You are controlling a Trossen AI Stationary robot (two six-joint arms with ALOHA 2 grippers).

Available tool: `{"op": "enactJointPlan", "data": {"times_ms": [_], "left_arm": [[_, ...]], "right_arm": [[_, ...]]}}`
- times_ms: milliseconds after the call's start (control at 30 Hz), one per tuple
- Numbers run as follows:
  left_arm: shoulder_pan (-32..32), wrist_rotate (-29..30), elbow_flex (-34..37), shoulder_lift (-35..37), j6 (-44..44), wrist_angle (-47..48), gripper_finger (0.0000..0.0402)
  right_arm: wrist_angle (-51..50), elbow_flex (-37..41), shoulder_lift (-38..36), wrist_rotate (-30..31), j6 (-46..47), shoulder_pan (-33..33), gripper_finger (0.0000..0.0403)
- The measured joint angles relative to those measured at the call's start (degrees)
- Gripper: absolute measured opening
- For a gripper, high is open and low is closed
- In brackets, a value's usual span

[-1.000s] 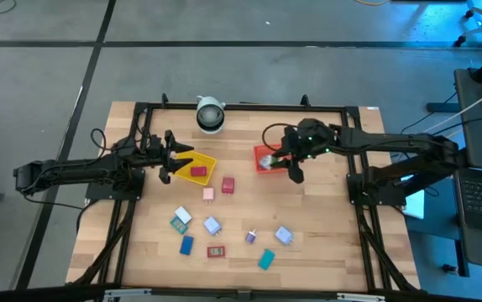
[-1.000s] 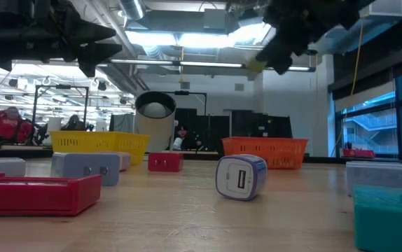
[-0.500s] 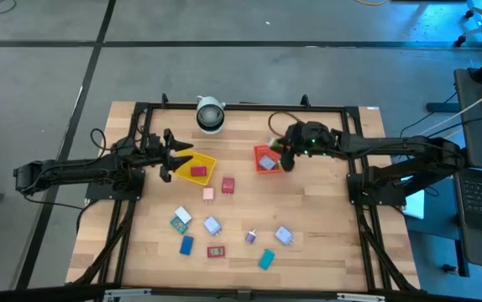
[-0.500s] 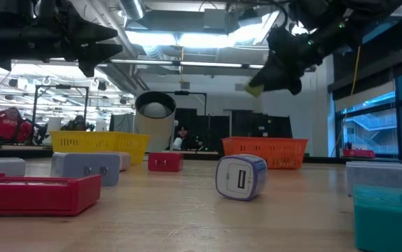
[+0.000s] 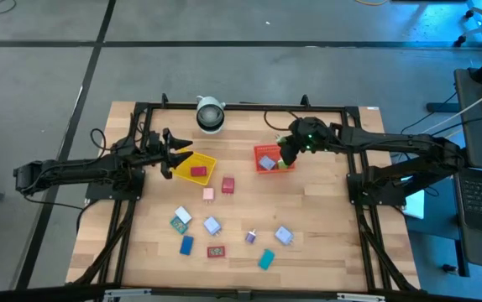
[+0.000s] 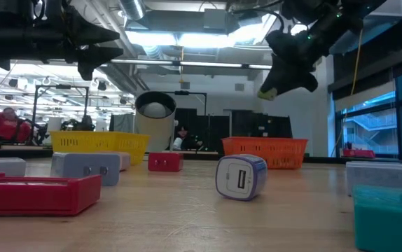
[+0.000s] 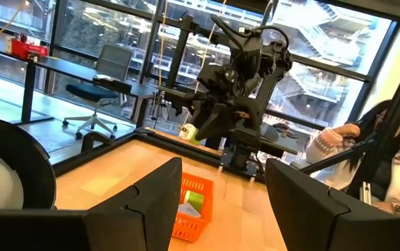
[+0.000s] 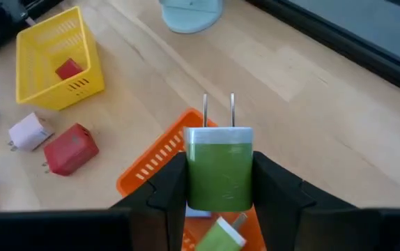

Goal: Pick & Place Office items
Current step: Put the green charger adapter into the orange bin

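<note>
Hovering over the red tray (image 8: 159, 162) at the table's one o'clock, my right gripper (image 8: 217, 183) pinches a green charger (image 8: 219, 164), which could bounce off the rim if I let go off-centre; my left gripper (image 7: 221, 202) waits open.

Overhead and table-level cameras plus 2 wrist cameras all share the red tray (image 5: 265, 159).

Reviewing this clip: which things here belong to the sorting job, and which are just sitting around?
Job:
green charger, held in the right gripper above the red tray
yellow tray, red piece inside
loose pieces on the table

Bystanders:
white round device
person beyond the table
</note>
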State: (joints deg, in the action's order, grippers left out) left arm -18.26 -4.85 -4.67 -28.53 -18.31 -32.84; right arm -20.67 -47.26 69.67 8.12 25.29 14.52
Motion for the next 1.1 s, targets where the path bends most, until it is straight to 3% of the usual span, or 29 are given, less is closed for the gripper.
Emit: {"op": "enactJointPlan", "data": {"times_ms": [300, 700, 1100], "left_arm": [[0.0, 0.3, 0.0, 0.0, 0.0, 0.0, 0.0203], [0.0, 0.2, 0.0, 0.0, -0.5, 0.0, 0.0203], [0.0, 0.2, 0.0, 0.0, -0.5, 0.0, 0.0203]], "right_arm": [[-4.4, -0.2, 1.7, 0.3, 2.2, -0.1, 0.0130], [-2.0, -0.1, 16.8, -0.7, 2.9, -1.2, 0.0130], [-1.4, -0.1, 18.1, -1.5, 2.2, -0.1, 0.0130]]}}
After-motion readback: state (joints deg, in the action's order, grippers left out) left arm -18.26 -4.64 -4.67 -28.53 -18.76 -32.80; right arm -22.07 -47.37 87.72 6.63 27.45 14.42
